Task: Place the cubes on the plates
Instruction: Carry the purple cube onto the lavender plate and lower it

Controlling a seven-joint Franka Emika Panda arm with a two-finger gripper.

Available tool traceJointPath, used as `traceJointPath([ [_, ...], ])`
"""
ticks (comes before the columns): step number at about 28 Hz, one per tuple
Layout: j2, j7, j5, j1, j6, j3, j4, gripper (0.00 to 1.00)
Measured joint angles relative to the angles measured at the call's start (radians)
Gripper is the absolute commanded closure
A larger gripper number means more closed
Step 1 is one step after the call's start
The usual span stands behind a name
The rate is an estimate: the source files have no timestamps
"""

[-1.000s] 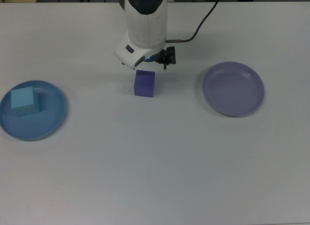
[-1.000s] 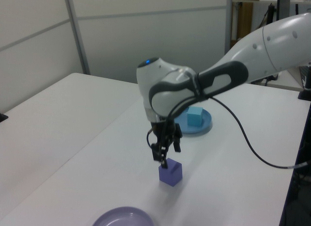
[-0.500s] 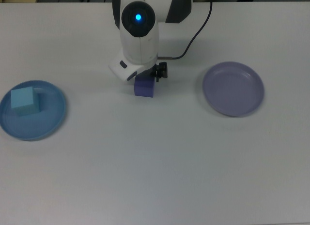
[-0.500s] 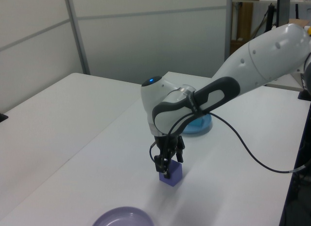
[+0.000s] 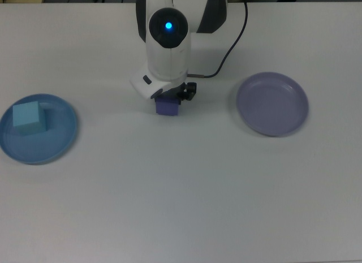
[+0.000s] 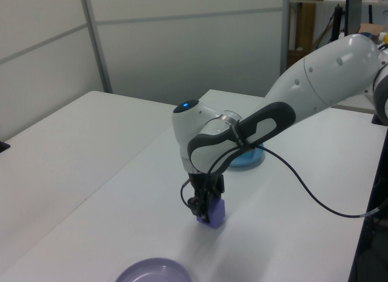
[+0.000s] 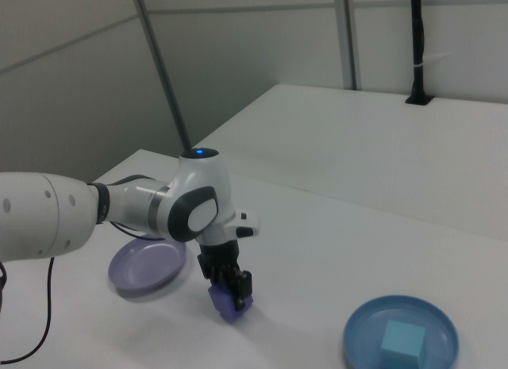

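The gripper [image 6: 204, 208] is lowered around the purple cube [image 6: 213, 213] mid-table; it is clamped between the fingers. An off-centre grip could tilt or drop the cube.

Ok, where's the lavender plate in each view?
Top view: lavender plate, right of centre, empty.
Left view: bottom edge, partly cut off.
Right view: left of centre, behind the arm.
Shared landmark: the violet cube under the pincer.
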Motion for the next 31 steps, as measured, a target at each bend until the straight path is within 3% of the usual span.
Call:
traceJointPath([
  [6, -0.024, 0.073, 0.000, 0.077, 0.000, 0.006, 0.051, 0.91],
  [12, -0.030, 0.174, -0.019, 0.222, -0.001, 0.010, 0.081, 0.89],
  [19, -0.020, 0.326, -0.100, 0.366, -0.001, 0.012, 0.134, 0.83],
  [24, 0.037, 0.438, -0.201, 0.434, -0.001, 0.012, 0.204, 0.77],
  [25, 0.060, 0.457, -0.228, 0.448, -0.001, 0.012, 0.216, 0.73],
  [28, 0.100, 0.474, -0.251, 0.462, -0.001, 0.012, 0.228, 0.69],
  [31, 0.135, 0.476, -0.254, 0.464, -0.001, 0.011, 0.237, 0.54],
])
